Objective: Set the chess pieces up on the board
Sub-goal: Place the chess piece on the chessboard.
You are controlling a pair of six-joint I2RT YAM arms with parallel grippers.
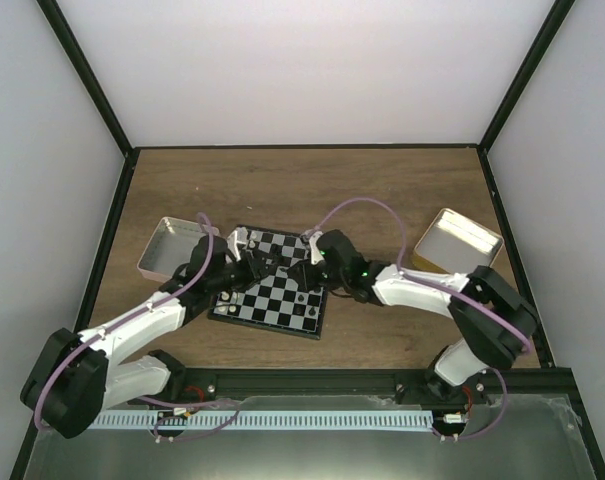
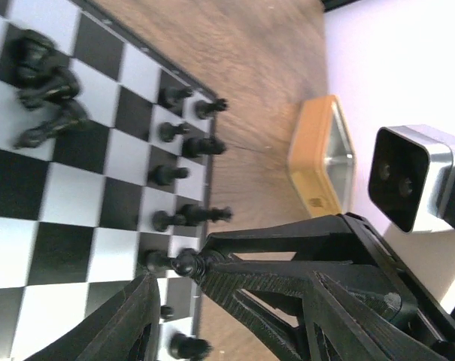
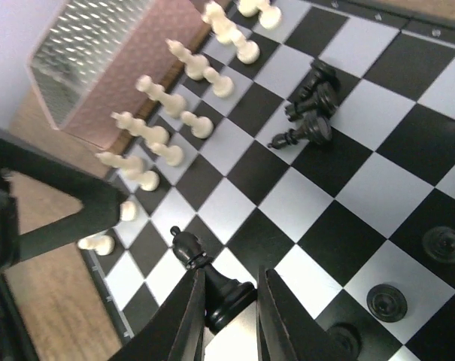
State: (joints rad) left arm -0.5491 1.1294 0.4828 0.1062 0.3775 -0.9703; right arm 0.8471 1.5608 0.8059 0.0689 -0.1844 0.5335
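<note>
We're mid-placement: right gripper (image 3: 231, 278) clamped on black piece (image 3: 193, 252) at bottom of frame, over board (image 3: 377, 203). Left gripper (image 2: 231, 316) half open, holding nothing we see. Next, we reckon: lower piece upright onto its square, release, then fetch toppled black pieces (image 3: 311, 105) upper centre

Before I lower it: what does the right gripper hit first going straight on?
Probably the board just beyond the black piece the right gripper holds; toppled black pieces lie farther ahead, depth unclear.

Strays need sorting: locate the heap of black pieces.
Right wrist view, upper right: the heap of black pieces sits on the board, near the white pieces.
</note>
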